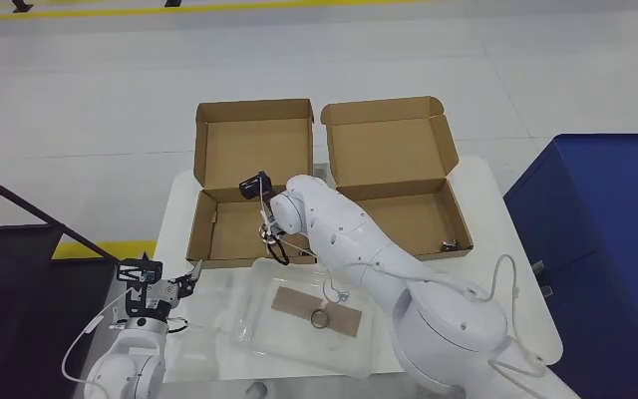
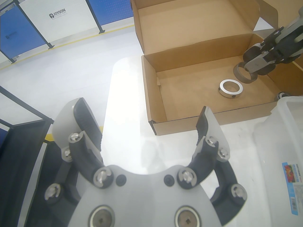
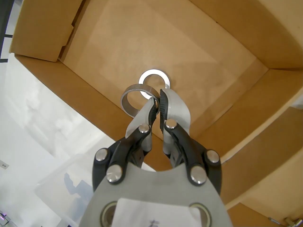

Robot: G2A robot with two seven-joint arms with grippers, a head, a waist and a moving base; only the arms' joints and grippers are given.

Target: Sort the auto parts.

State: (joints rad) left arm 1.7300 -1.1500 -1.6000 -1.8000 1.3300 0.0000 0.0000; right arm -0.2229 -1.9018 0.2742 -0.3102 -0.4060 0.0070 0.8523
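— Nearest us, the left gripper hangs spread wide and empty over the table corner. Just past it, the clear bin holds 1 loose ring.

— And the other arm?

— The right gripper pinches a steel ring by its wall, low inside the left box, close by a flat ring on the floor.

— Ready to let go?

— I'd say so. Best to ease down, keep off the flat ring, then open slowly. It's held edge-on, so it could roll.

— Farther back?

— The right box holds 1 small part.
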